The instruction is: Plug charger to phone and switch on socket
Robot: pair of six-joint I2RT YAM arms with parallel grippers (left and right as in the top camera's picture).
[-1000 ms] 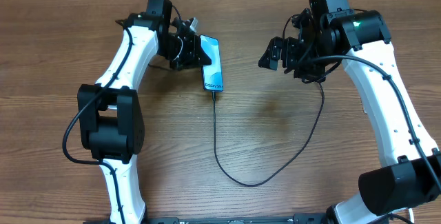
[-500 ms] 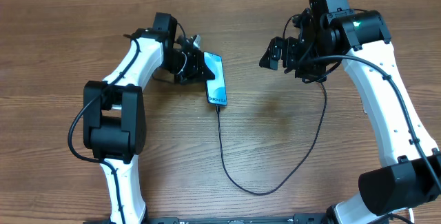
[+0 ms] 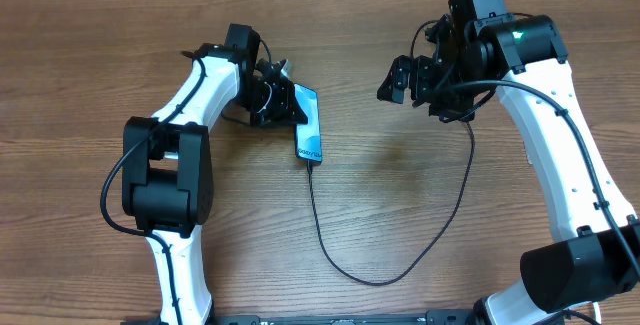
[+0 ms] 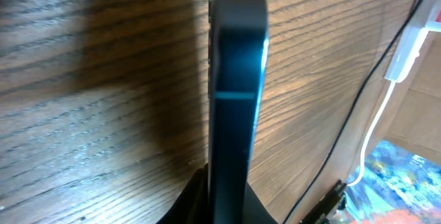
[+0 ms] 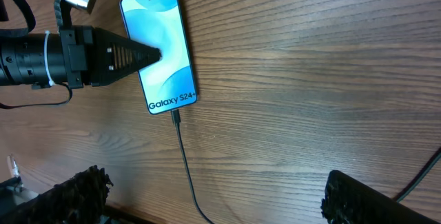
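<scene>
Item one, the phone [image 3: 309, 125]: it is being held left of centre just above the table [image 3: 400, 205], screen up, its long axis running far-to-near with a slight lean and the "Galaxy S24" end nearest me. Item two, the left gripper [image 3: 283, 105]: it is clamping the phone from its left long edge, with one finger [image 5: 131, 57] pressing on the screen. Item three, the charger [image 3: 330, 250]: its connector tip [image 5: 175, 119] is sitting in the phone's near end, and the cable is looping near and right, then climbing toward the right arm, where I am losing it. Item four, the right gripper [image 3: 404, 78]: it is hanging well apart on the phone's right, fingers spread wide and carrying nothing. Item five, the socket — I am not finding it overhead. I am judging the plugging done and only the switch left. With the cable leading right, I am taking the right arm as the nearer one.
</scene>
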